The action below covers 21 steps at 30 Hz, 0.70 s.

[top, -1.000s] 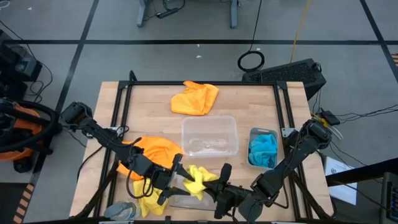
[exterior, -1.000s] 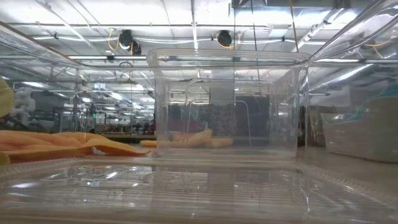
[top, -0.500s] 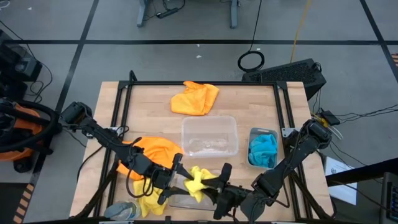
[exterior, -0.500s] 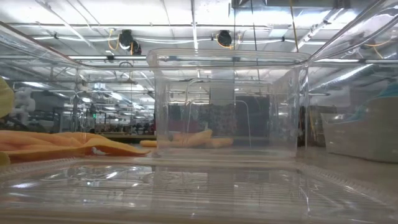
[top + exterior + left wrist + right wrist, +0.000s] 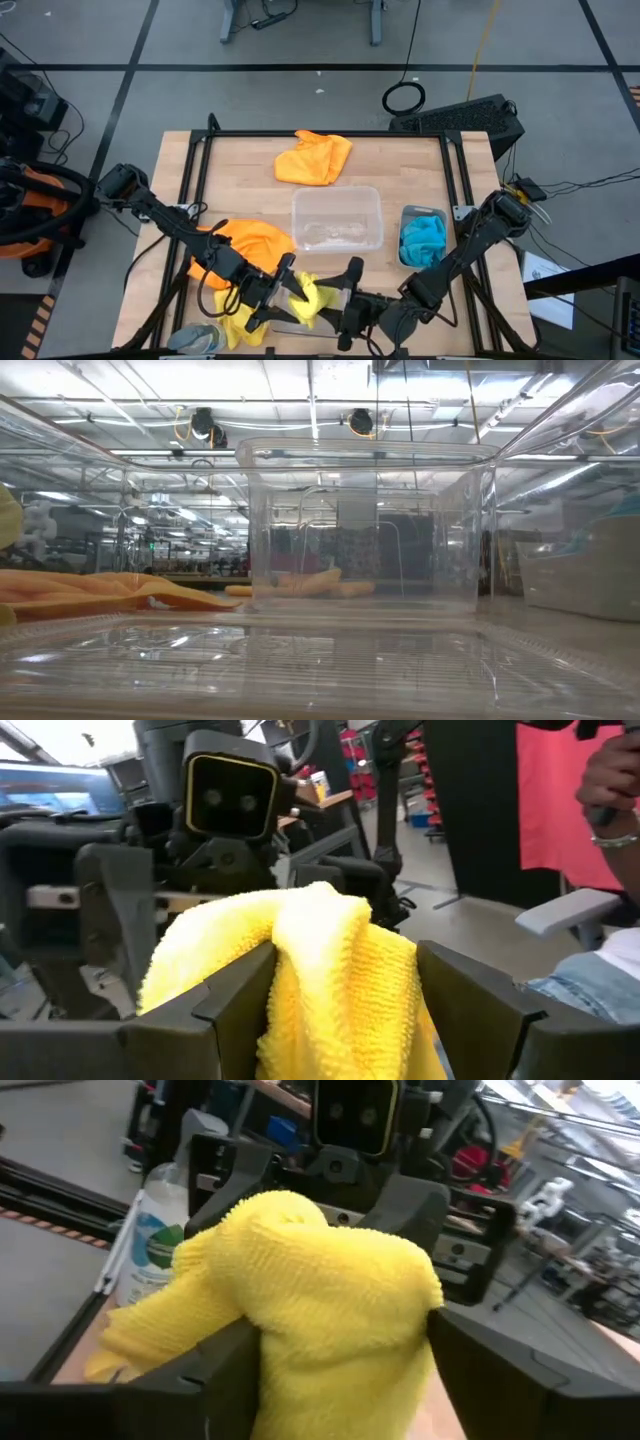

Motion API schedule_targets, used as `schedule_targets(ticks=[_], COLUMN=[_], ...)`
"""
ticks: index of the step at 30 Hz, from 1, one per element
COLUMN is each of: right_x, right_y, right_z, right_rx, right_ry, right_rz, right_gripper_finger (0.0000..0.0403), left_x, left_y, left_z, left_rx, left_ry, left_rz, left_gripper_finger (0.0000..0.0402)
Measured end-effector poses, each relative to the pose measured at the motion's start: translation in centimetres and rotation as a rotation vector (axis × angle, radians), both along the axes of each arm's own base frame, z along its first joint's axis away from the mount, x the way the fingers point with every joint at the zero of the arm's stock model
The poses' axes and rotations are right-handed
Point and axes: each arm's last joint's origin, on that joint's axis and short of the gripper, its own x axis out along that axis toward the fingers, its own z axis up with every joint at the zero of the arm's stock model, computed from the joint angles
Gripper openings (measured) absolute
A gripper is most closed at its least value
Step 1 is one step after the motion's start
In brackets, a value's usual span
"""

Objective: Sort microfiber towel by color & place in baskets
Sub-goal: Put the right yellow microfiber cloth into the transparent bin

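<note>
Yellow microfiber towel [image 5: 303,296] bunched over the front basket [image 5: 300,326], between left gripper's part-open fingers; right gripper [image 5: 341,297] spread wide around its other end. Likely light, limp, clingy; best grabbed at a thick fold, not an edge

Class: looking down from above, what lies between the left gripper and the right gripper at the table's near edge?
A yellow towel bunched between the left gripper and the right gripper, seen in the high view.

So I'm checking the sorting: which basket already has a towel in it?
The narrow basket at the table's right side holds a blue towel. The wide clear basket in the middle holds no towel.
</note>
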Motion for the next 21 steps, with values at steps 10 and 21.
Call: schedule_targets(ticks=[10,21], right_x=[0.97,0.92], right_y=[-1.00,-1.02], right_z=[-0.36,-0.83], right_rx=[0.092,0.038], right_ry=[0.030,0.084], right_rz=[0.090,0.118], right_gripper_finger=[0.0214,0.0012], left_x=[-0.14,-0.23], left_y=[-0.21,-0.36], left_z=[0.00,0.18], left_rx=[0.004,-0.011], left_ry=[-0.003,-0.018], left_rz=[-0.099,-0.116], left_gripper_finger=[0.0242,0.0242])
